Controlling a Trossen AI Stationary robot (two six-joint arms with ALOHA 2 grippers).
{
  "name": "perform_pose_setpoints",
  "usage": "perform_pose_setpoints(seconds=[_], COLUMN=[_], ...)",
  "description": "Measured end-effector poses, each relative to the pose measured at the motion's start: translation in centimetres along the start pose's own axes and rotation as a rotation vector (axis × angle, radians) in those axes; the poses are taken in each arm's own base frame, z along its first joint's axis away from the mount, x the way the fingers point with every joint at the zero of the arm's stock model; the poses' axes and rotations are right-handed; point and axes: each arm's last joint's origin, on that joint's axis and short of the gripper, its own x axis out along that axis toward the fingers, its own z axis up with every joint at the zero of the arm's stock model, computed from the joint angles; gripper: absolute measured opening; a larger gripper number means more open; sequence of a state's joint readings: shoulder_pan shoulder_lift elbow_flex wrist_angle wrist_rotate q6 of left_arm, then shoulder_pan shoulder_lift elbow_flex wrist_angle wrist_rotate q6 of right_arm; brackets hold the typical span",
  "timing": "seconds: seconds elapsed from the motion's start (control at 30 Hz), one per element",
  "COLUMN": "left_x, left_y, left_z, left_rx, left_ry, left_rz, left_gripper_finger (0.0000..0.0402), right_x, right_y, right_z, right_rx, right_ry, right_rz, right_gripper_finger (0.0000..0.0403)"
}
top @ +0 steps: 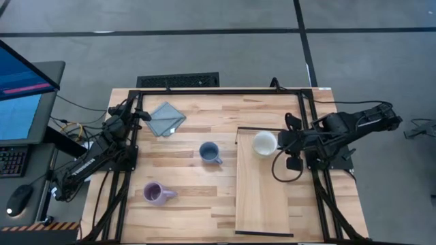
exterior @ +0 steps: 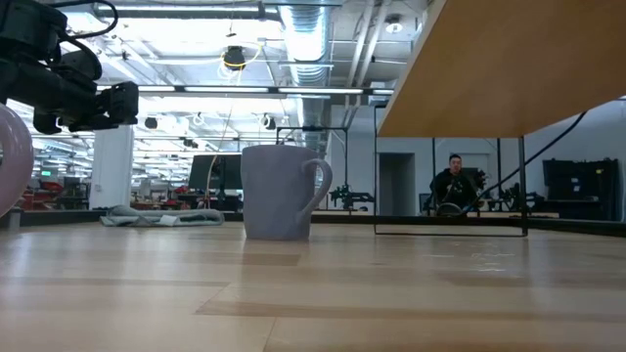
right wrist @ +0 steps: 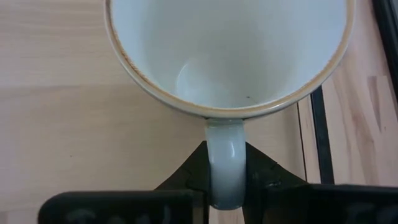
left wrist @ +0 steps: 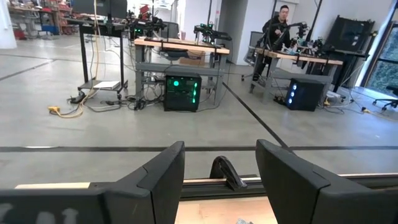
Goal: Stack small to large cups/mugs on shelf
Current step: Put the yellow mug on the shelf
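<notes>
Shelf (top: 262, 197) lies on the right half of the table (top: 204, 211), long axis running front to back. One mug (top: 264, 143) stands upright on the shelf's far end, near its right edge. Right gripper (top: 278, 143) is just right of this mug, its fingers closed on the handle (right wrist: 225, 163). Second mug (top: 209, 152) stands on the table just left of the shelf. Third mug (top: 155, 194) stands upright, nearer and further left. Cloth (top: 166, 118) lies at the far left. Left gripper (top: 141, 115) sits open beside the cloth, at the table's left edge.
</notes>
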State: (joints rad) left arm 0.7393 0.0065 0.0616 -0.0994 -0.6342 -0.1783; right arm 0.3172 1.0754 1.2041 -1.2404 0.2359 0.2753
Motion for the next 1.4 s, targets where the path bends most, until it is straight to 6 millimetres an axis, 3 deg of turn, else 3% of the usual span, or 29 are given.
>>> perform_pose_setpoints(seconds=[1.4], left_x=[0.0], left_y=[0.0], left_z=[0.0], left_rx=[-0.002], left_ry=[0.001], left_rz=[-0.003], left_gripper_finger=[0.0189], right_x=[0.7], right_y=[-1.1], right_z=[-1.0], right_rx=[0.023], right_ry=[-0.018], right_rz=[0.001], right_gripper_finger=[0.0065])
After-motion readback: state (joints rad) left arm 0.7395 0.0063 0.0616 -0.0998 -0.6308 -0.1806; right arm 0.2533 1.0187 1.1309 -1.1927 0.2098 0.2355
